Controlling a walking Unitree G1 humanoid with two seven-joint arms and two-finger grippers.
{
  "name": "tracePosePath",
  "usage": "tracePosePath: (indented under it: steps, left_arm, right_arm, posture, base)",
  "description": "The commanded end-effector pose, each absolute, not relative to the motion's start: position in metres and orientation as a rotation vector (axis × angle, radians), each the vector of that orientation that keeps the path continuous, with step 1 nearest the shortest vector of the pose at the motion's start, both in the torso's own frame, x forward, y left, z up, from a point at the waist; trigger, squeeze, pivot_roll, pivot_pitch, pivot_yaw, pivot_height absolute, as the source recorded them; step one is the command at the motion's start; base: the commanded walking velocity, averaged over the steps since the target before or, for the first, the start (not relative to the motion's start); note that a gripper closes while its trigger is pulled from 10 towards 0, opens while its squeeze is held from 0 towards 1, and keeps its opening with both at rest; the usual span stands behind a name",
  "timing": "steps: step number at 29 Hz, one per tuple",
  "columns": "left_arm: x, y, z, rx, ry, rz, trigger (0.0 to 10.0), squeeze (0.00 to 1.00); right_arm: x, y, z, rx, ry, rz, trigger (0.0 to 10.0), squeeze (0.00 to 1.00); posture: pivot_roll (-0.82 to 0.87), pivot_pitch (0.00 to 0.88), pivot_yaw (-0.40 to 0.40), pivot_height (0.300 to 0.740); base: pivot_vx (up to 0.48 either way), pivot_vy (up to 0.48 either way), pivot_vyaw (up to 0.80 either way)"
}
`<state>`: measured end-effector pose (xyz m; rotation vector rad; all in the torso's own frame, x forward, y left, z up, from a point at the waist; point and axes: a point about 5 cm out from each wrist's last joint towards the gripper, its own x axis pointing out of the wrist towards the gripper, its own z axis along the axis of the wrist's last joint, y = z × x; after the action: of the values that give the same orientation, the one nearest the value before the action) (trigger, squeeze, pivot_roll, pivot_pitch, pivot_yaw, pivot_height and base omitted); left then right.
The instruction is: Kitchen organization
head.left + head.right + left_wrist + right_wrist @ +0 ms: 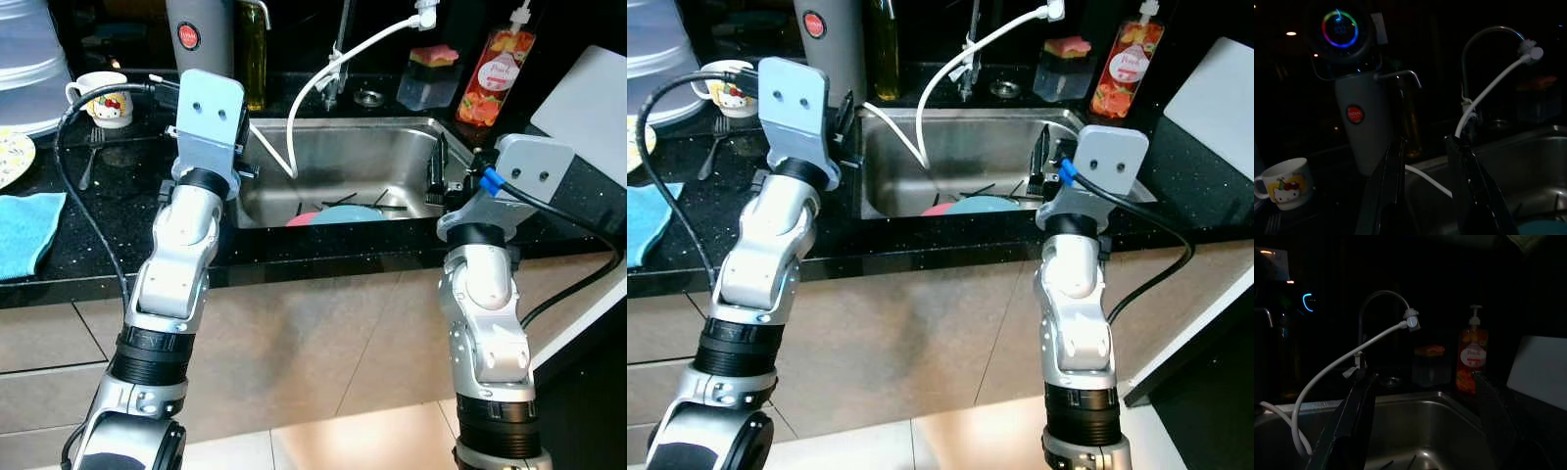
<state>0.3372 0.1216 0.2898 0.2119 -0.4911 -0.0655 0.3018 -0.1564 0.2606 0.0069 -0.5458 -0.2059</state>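
Both pincers are released: left pincer [1422,196] at the sink [392,147] left rim, right pincer [1420,431] at its right rim.

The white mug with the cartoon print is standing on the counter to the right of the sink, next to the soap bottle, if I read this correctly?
Not quite. The mug stands on the counter to the left of the sink, near the grey appliance, as the left eye view shows. The soap bottle is at the sink's far right corner.
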Motion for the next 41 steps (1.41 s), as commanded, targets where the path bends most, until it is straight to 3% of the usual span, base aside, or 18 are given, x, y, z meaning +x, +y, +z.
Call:
tracePosePath:
  steps: [1, 3, 6, 15, 18, 19, 27, 41]
  left_arm:
    - [0.3376, 0.1228, 0.2864, 0.213, -0.485, -0.062, 10.0, 0.13]
    - [0.3378, 0.1229, 0.2863, 0.213, -0.484, -0.061, 10.0, 0.26]
    - [0.3378, 0.1229, 0.2862, 0.213, -0.484, -0.060, 10.0, 0.26]
    - [0.3384, 0.1228, 0.2855, 0.208, -0.483, -0.062, 10.0, 0.22]
    - [0.3385, 0.1226, 0.2854, 0.206, -0.484, -0.064, 10.0, 0.14]
    - [0.3385, 0.1226, 0.2856, 0.206, -0.484, -0.066, 10.0, 0.00]
    - [0.3377, 0.1224, 0.2867, 0.196, -0.491, -0.069, 10.0, 0.00]
    - [0.3367, 0.1211, 0.2875, 0.182, -0.497, -0.079, 10.0, 0.00]
  right_arm:
    - [0.3025, -0.1591, 0.2562, -0.003, -0.531, -0.218, 10.0, 0.00]
    - [0.3029, -0.1593, 0.2555, -0.004, -0.527, -0.218, 10.0, 0.00]
    - [0.3030, -0.1593, 0.2552, -0.004, -0.526, -0.218, 10.0, 0.00]
    - [0.3029, -0.1587, 0.2532, -0.003, -0.520, -0.216, 10.0, 0.00]
    - [0.3029, -0.1585, 0.2526, -0.003, -0.518, -0.216, 10.0, 0.00]
    - [0.3030, -0.1583, 0.2525, -0.003, -0.517, -0.215, 10.0, 0.00]
    - [0.3029, -0.1579, 0.2522, -0.002, -0.516, -0.215, 10.0, 0.00]
    - [0.3026, -0.1562, 0.2514, 0.003, -0.516, -0.210, 10.0, 0.00]
  posture:
    - [0.17, 0.000, -0.052, 0.740]
    - [0.17, 0.000, -0.052, 0.740]
    - [0.17, 0.000, -0.052, 0.740]
    - [0.17, 0.000, -0.051, 0.740]
    - [0.17, 0.000, -0.051, 0.740]
    - [0.17, 0.000, -0.052, 0.740]
    - [0.17, 0.000, -0.052, 0.740]
    - [0.18, 0.000, -0.052, 0.740]
  base:
    - [0.360, 0.000, 0.00]
    - [0.382, 0.000, 0.00]
    - [0.390, 0.000, 0.00]
    - [0.374, 0.000, 0.00]
    - [0.372, 0.000, 0.00]
    - [0.371, 0.000, 0.00]
    - [0.400, 0.000, 0.00]
    - [0.000, 0.000, 0.00]
